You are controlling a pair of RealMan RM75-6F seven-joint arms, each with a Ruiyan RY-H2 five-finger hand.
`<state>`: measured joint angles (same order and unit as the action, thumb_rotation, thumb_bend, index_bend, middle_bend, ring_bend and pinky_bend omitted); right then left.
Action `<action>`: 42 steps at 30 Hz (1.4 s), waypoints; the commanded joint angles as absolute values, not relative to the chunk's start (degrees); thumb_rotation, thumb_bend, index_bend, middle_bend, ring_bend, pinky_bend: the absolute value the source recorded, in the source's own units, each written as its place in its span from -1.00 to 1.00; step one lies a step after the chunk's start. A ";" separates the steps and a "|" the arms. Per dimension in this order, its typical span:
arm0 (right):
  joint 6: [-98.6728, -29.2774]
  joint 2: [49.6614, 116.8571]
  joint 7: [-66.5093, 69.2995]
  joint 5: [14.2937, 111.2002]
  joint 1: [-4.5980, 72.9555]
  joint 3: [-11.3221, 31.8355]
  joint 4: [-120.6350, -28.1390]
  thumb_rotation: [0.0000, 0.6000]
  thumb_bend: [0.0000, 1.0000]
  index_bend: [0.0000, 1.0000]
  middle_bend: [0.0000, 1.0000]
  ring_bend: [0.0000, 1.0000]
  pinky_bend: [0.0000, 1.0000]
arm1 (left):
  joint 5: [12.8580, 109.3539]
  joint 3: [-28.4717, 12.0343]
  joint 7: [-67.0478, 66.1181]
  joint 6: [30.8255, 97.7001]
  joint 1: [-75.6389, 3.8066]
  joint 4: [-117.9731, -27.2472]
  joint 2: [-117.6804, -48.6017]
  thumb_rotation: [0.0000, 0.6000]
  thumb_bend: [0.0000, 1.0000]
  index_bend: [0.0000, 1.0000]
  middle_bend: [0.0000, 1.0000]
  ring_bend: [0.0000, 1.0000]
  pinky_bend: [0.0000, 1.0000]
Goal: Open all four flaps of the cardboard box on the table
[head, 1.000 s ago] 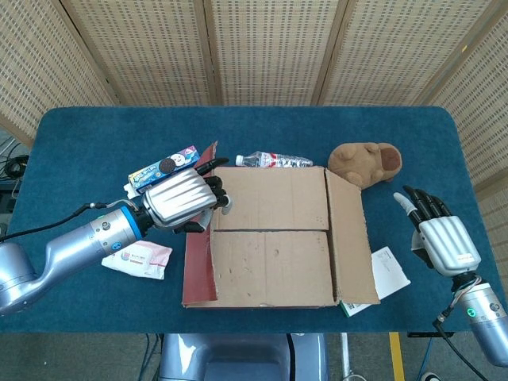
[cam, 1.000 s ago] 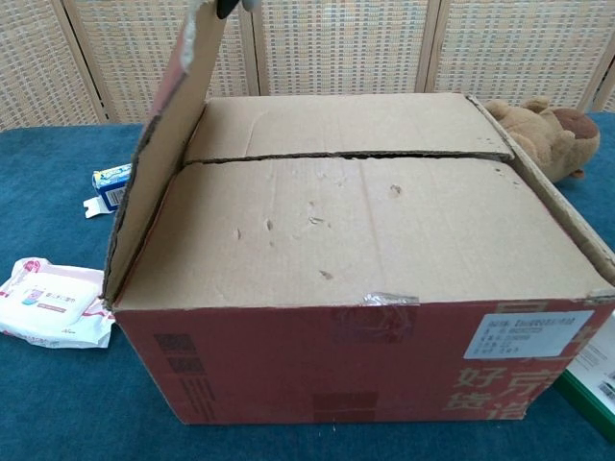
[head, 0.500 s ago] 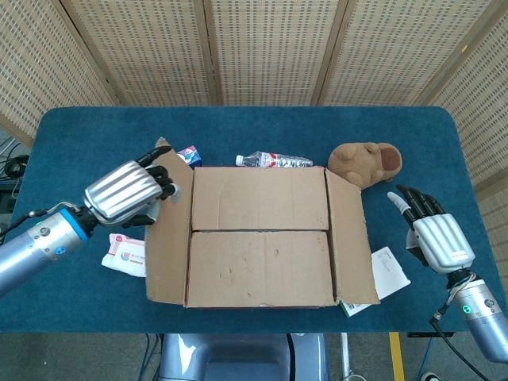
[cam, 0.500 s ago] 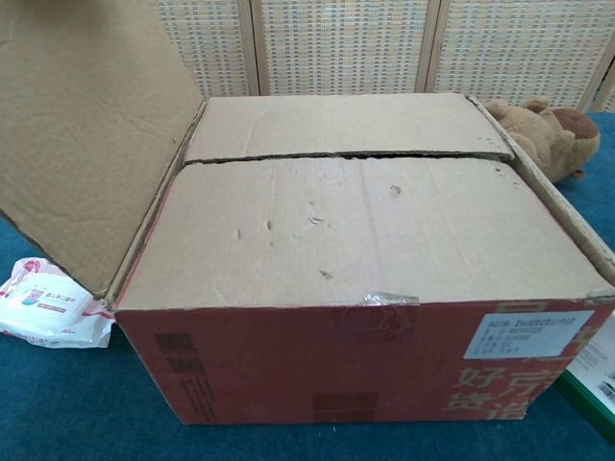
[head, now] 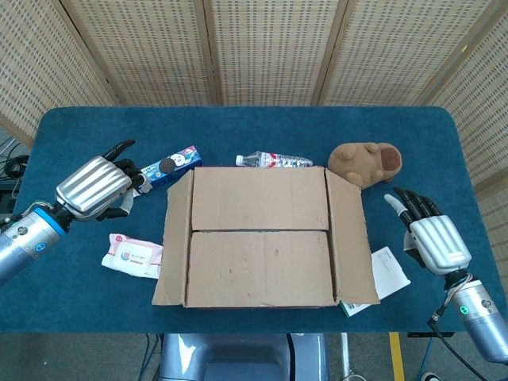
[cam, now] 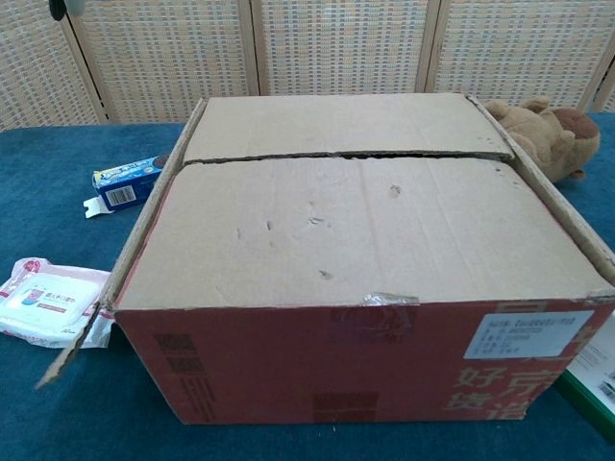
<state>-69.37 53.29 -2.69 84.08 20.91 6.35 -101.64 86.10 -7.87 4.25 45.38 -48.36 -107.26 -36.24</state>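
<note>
We see the cardboard box [head: 262,236] sitting mid-counter [head: 71,286], its left flap [head: 175,238] folded outward, the right flap [head: 349,238] folded outward, sloping down, the two middle flaps flat and shut. Our left hand [head: 94,186] hovers left of the box, fingers loosely curled, holding nothing. Our right hand [head: 429,234] hangs to the right, fingers apart, empty. A cookie pack [head: 168,165] lies just beside the left hand.

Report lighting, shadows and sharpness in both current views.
Head view: even, diffuse light, sharp, only faint shadows under the cardboard box flaps. Chest view: box top sharp and evenly lit, no glare; a dark blurred shape sits at the top-left corner.
</note>
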 commanded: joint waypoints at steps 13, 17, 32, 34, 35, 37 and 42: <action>-73.46 57.62 -5.89 85.25 20.65 7.50 -100.24 1.00 0.09 -0.99 -0.95 -1.00 -0.78 | 67.31 -10.23 -14.23 52.48 -46.53 -107.35 -53.69 -0.29 -0.43 -0.82 -0.90 -1.00 -1.00; -73.31 58.62 -6.12 85.30 20.98 7.60 -100.09 1.00 -0.06 -0.99 -0.95 -1.00 -0.78 | 64.98 -10.51 -16.53 52.91 -47.39 -107.71 -57.10 -0.31 -0.43 -0.83 -0.93 -1.00 -1.00; -73.36 59.84 -5.25 85.72 21.28 7.54 -99.37 1.00 -0.07 -0.99 -0.95 -1.00 -0.78 | 59.90 -9.38 -27.37 54.06 -50.81 -107.86 -65.73 -0.38 -0.43 -1.00 -1.00 -1.00 -1.00; -73.50 59.81 -4.83 85.74 21.14 7.47 -99.31 1.00 -0.07 -0.99 -0.95 -1.00 -0.78 | 59.40 -9.06 -28.90 54.65 -51.08 -107.96 -66.75 -0.37 -0.43 -1.00 -1.00 -1.00 -1.00; -73.61 59.78 -4.52 85.75 21.03 7.42 -99.25 1.00 -0.07 -0.99 -0.95 -1.00 -0.78 | 59.28 -8.86 -29.92 55.26 -51.20 -107.76 -67.65 -0.36 -0.43 -1.00 -1.00 -1.00 -1.00; -73.66 59.75 -4.21 85.88 20.96 7.31 -99.10 1.00 -0.07 -0.99 -0.96 -1.00 -0.78 | 58.61 -8.60 -31.46 56.31 -51.26 -107.54 -68.86 -0.32 -0.43 -1.00 -1.00 -1.00 -1.00; -73.64 59.75 -3.39 86.10 20.92 7.18 -98.84 1.00 -0.07 -0.99 -0.95 -1.00 -0.78 | 56.47 -7.82 -34.78 57.29 -51.86 -106.52 -71.53 -0.20 -0.44 -1.00 -1.00 -1.00 -1.00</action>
<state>-73.62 59.74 -3.47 86.06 20.93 7.21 -98.89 57.24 -8.17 -33.92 56.85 -51.56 -107.03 -70.66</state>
